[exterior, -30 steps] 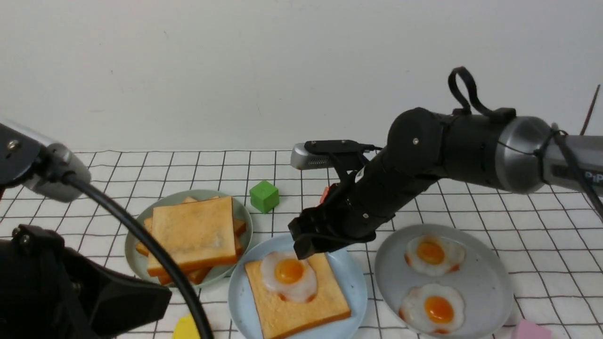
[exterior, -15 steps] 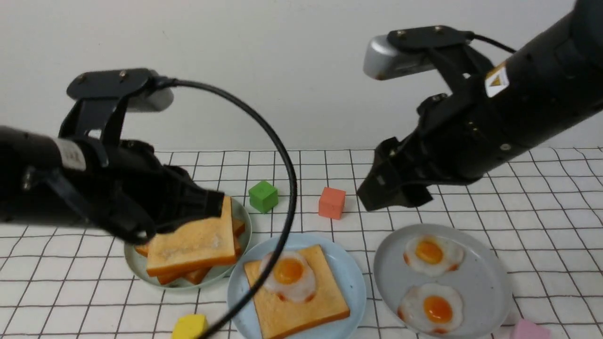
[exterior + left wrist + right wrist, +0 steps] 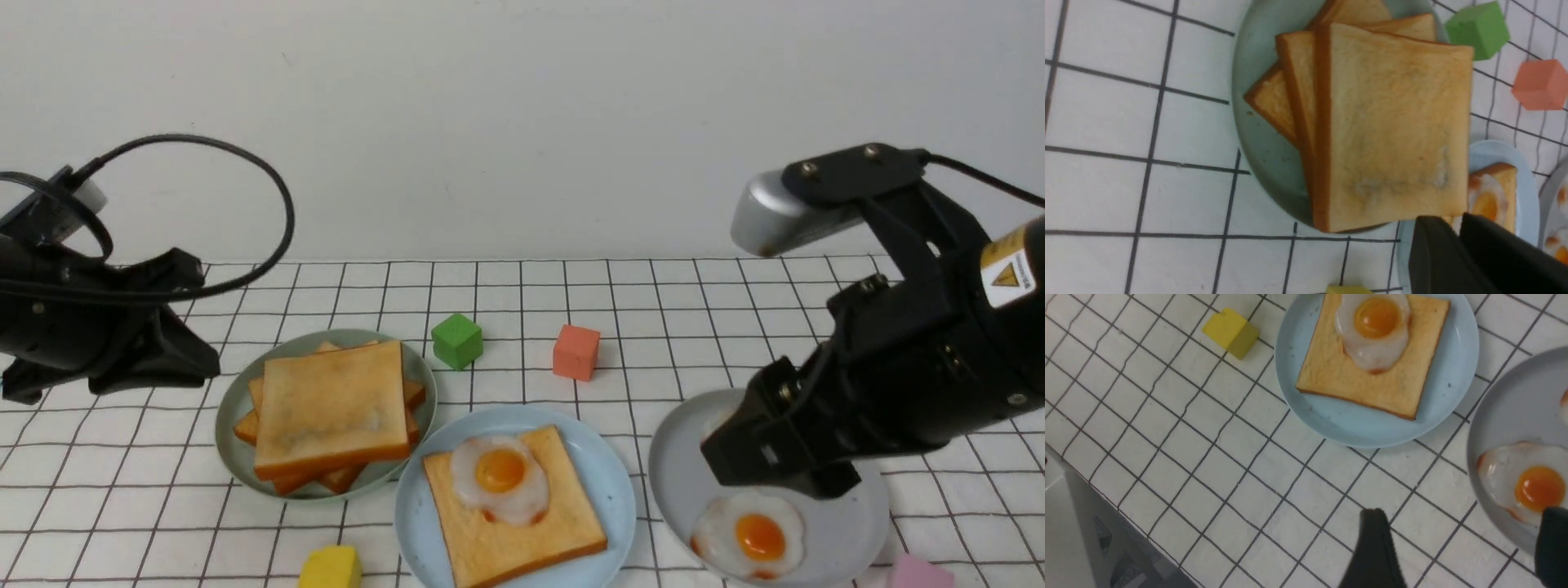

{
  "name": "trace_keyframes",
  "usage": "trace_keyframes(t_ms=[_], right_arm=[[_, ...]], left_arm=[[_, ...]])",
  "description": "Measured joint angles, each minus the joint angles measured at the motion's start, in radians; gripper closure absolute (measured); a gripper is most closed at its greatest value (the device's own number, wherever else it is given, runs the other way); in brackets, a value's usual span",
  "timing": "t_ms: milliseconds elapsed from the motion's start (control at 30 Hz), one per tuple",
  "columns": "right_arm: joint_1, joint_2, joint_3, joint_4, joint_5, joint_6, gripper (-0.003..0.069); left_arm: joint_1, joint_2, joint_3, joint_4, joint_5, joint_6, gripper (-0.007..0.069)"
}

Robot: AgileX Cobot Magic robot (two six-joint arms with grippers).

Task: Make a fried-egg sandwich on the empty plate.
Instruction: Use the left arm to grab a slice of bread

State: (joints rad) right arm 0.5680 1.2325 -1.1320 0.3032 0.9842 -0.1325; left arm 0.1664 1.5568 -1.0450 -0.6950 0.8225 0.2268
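On a white cloth surface [image 3: 735, 310] ruled with thin dark grid lines stand three round, shallow, smooth plates. The light blue plate [image 3: 608, 482] is in the middle, nearest the robot. It carries one square golden toast slice [image 3: 563, 523] with a darker crust and a porous crumb. A glossy fried egg [image 3: 500, 478], white rimmed with brown around a domed orange yolk, lies on that slice towards its far left corner.

The pale green plate [image 3: 233, 400] to the left bears a fanned stack [image 3: 335, 408] of at least three more slices. The grey plate [image 3: 678, 490] to the right shows one whole egg [image 3: 749, 535] and the edge of a second behind the right arm, so three eggs in all.

There are four matte blocks: green [image 3: 457, 340], coral [image 3: 575, 353], yellow [image 3: 329, 567] and pink [image 3: 918, 573], the last cut off by the frame.

The left gripper [image 3: 1455, 222] hangs left of the green plate, its dark fingers slightly apart on nothing. The right gripper [image 3: 1461, 512] hovers over the cloth on the near side of the grey plate, fingers spread wide and empty.
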Motion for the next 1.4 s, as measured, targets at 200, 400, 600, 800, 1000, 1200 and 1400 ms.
trace_keyframes(t_ms=[200,400,600,800,1000,1200,1400], right_arm=[[0.0,-0.006,0.002,0.0,-0.014,-0.001,0.0149],[0.0,-0.006,0.002,0.0,-0.011,-0.001,0.0149],[0.0,-0.006,0.002,0.0,-0.011,-0.001,0.0148],[0.0,-0.006,0.002,0.0,-0.011,0.0,0.0148],[0.0,-0.006,0.002,0.001,-0.011,0.0,0.0148],[0.0,-0.006,0.002,0.003,-0.011,0.0,0.0148],[0.0,-0.006,0.002,0.003,0.0,0.0,0.0148]], left_arm=[[-0.04,0.107,0.0,-0.024,-0.127,0.088,0.0274],[-0.042,0.188,0.0,-0.092,-0.23,0.162,0.0252],[-0.042,0.236,-0.001,-0.243,-0.228,0.318,0.0307],[-0.042,0.265,-0.001,-0.298,-0.241,0.383,0.0323],[-0.042,0.298,-0.001,-0.305,-0.244,0.387,0.0323],[-0.042,0.303,-0.003,-0.313,-0.243,0.433,0.04],[-0.042,0.306,-0.003,-0.315,-0.243,0.433,0.0568]])
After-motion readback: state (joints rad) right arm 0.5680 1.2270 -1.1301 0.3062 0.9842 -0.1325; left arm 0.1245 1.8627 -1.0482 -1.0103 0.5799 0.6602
